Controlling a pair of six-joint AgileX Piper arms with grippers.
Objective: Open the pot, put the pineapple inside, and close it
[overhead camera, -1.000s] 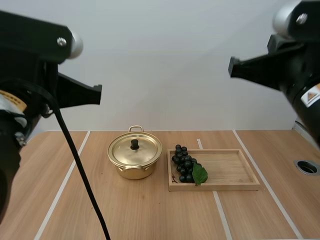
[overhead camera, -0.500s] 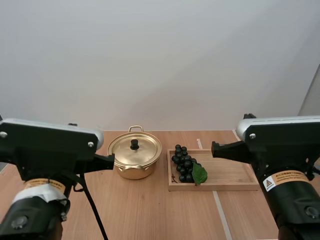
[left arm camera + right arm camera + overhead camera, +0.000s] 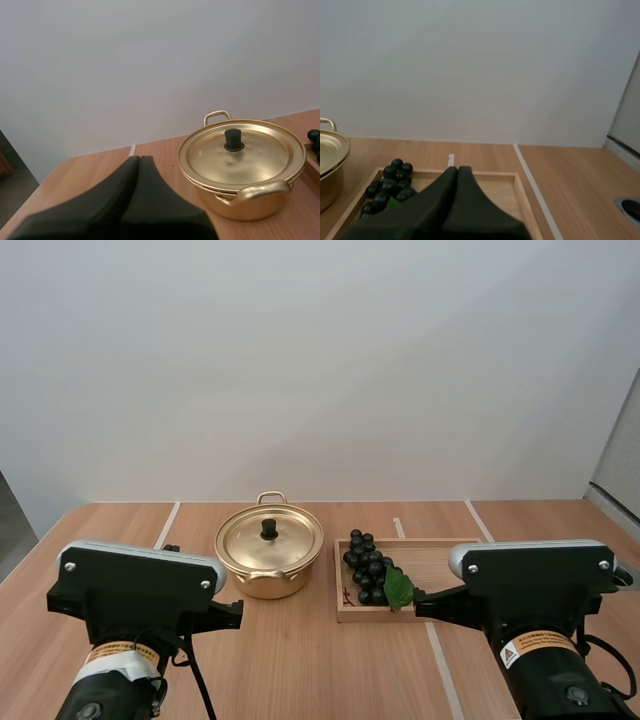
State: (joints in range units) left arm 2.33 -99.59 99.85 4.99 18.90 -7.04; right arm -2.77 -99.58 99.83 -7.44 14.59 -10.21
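- Right now my left gripper [image 3: 140, 159] is closed on nothing. Its two fingers lie together as one dark wedge, low over the table [image 3: 300, 670] and aimed past the pot's left side.
- My right gripper [image 3: 457, 169] is likewise pressed together and empty, pointing over the wooden tray [image 3: 465, 585].
- The pot stands just beside the tray's left end. Its lid [image 3: 288, 536] is seated and the black knob [image 3: 269, 529] stands upright in the middle, so I judge no step of the task done yet.
- The fruit at hand is a bunch of grapes [image 3: 367, 567], not a pineapple. It lies at the tray's left end, nearest the pot, with a green leaf [image 3: 399, 588] on its near side. I take it as the thing to go in.
- Risk: the knob is small, so an off-centre pinch could slip, or tilt the lid and drag the pot along.
- Risk: pot and tray sit close together, so my two arms could knock each other, or the lifted lid could catch the grapes.
- Risk: grapes are soft and loosely joined. A hard squeeze may crush them, and a shallow one may pull off only a few.
- Count: one pot, one lid, one knob, two loop handles [image 3: 260, 190], one tray, one bunch of grapes, one leaf, two grippers.
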